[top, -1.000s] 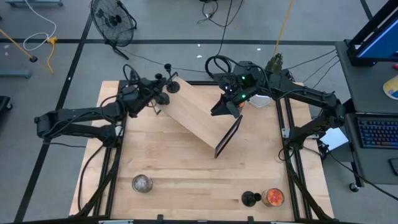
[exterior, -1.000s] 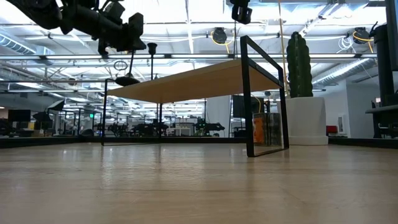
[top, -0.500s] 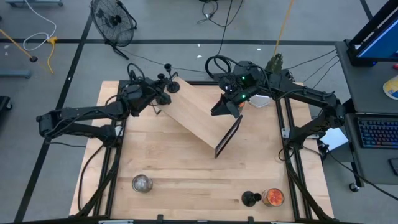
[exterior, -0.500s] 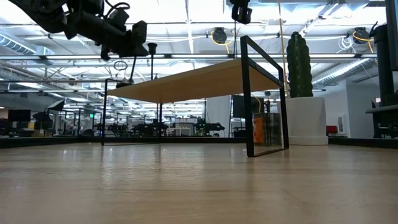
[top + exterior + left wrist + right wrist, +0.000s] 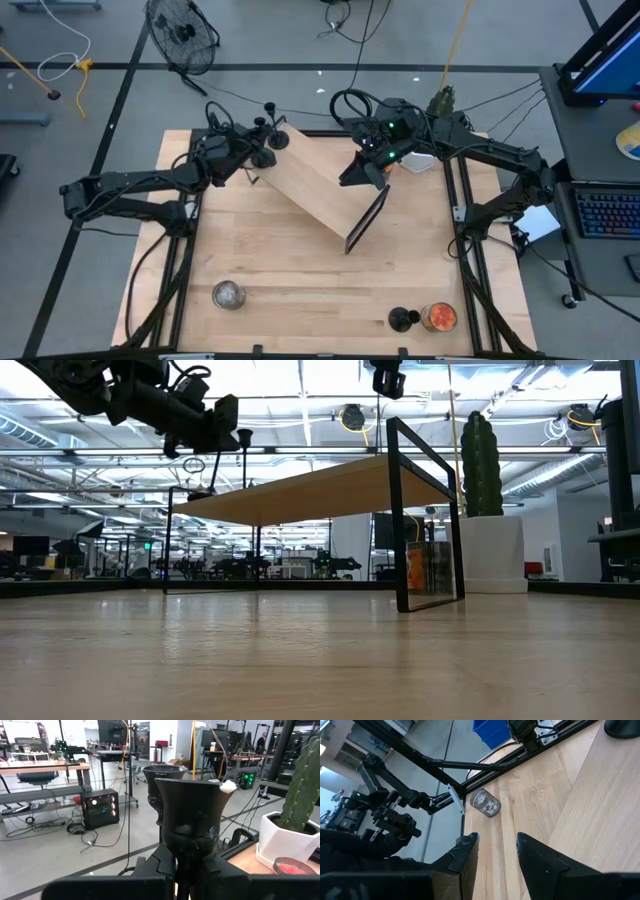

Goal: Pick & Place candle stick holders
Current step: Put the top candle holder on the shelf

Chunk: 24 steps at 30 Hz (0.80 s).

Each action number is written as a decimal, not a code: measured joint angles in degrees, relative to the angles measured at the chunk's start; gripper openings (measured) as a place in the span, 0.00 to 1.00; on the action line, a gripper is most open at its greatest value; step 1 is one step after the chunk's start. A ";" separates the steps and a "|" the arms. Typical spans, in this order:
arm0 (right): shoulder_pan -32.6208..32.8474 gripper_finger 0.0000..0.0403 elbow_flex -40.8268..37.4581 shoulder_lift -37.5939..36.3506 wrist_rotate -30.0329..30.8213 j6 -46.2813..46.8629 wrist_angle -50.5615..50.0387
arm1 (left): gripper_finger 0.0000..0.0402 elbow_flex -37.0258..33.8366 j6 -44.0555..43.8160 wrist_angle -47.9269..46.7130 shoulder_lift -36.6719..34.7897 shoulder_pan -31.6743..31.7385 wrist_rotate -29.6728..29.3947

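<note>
Your left gripper [image 5: 252, 152] hangs above the far-left end of the raised wooden shelf [image 5: 320, 185], which sits slanted across the far half of the surface [image 5: 280, 270]. Its fingers are closed on the stem of one candle stick holder [image 5: 192, 817], held upright with its cup top up; in the left wrist view that cup fills the middle of the picture. A second candle stick holder [image 5: 270, 108] stands just past it at the shelf's far-left corner, and in the left wrist view its cup [image 5: 162, 772] shows right behind the held one. From the low view you see the left gripper [image 5: 215, 425] high above the shelf's left end, with a thin black stem [image 5: 244, 455] beside it.

Your right gripper [image 5: 362, 170] hovers over the far-right end of the shelf, next to its black frame [image 5: 368, 220]. Its fingers [image 5: 465, 855] stand partly open with nothing between them.

A third candle stick holder [image 5: 402, 320] stands on the surface near the near-right edge, touching or just beside an orange-filled glass jar [image 5: 439, 317]. A clear glass jar [image 5: 228, 294] lies at the near left. A cactus in a white pot [image 5: 485, 530] stands at the far right.
</note>
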 joint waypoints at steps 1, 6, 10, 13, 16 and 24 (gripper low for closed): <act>0.00 0.32 0.00 0.00 -0.01 -0.02 0.00 | 0.05 0.00 0.20 0.03 -0.10 0.00 0.01; 0.00 0.32 0.00 0.00 -0.01 -0.02 -0.02 | 0.06 -0.06 0.82 0.52 -0.15 0.25 -0.27; 0.00 0.32 0.00 0.00 0.01 0.00 -0.08 | 0.05 -0.08 0.84 0.84 -0.10 1.05 -0.09; 0.00 0.32 0.00 0.00 0.01 0.00 -0.11 | 0.05 -0.11 0.86 1.67 -0.08 1.27 -0.07; 0.00 0.32 0.00 0.00 0.01 0.00 -0.12 | 0.07 -0.11 0.72 2.46 -0.08 1.27 -0.05; 0.00 0.32 0.00 0.00 0.14 -0.02 -0.13 | 0.05 -0.09 0.12 0.26 -0.08 1.25 -0.10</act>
